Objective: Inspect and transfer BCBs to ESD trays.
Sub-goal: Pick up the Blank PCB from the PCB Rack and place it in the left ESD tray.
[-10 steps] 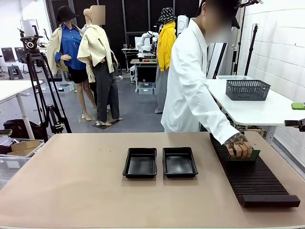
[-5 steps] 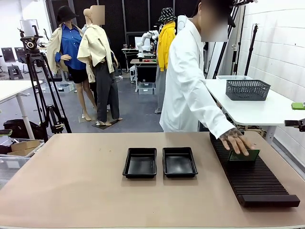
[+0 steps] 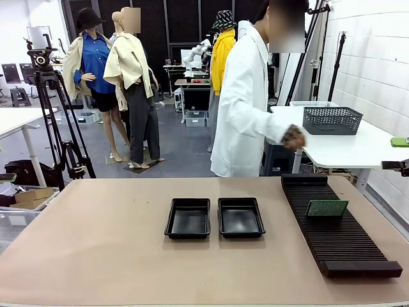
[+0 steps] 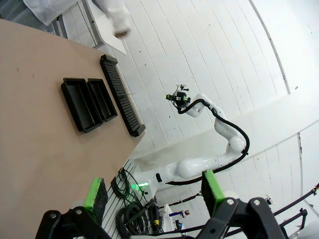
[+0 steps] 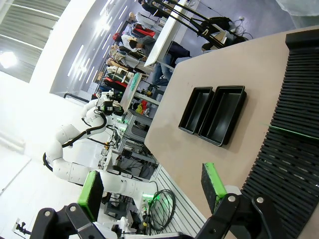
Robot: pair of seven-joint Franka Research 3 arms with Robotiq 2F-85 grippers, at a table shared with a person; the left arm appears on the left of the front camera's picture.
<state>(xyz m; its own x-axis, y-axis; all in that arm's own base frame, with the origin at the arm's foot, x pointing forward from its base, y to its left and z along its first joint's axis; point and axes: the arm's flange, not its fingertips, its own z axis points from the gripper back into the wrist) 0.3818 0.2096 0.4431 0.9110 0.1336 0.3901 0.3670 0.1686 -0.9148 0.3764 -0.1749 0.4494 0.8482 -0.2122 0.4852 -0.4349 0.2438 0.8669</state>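
At the shared workbench, two shallow glossy black plastic trays with flared rims sit side by side at the middle of the matte tan tabletop, the left-hand tray just beside the right-hand tray, their long sides almost touching and their smooth floors bare. To the robot's right of them lies a long black ribbed rack, running away toward the far edge. A small flat green circuit board is propped on its long edge in the rack's slots, well apart from both trays; from the right wrist camera it reads as a thin green line across the ribs. A person in a white lab coat stands at the far side, one hand held at waist height near a white side table bearing a dark mesh basket. High above the table, the left gripper hangs with its green-padded black fingers spread wide and holding nothing. The right gripper is likewise parted and unladen, looking down over trays and rack.
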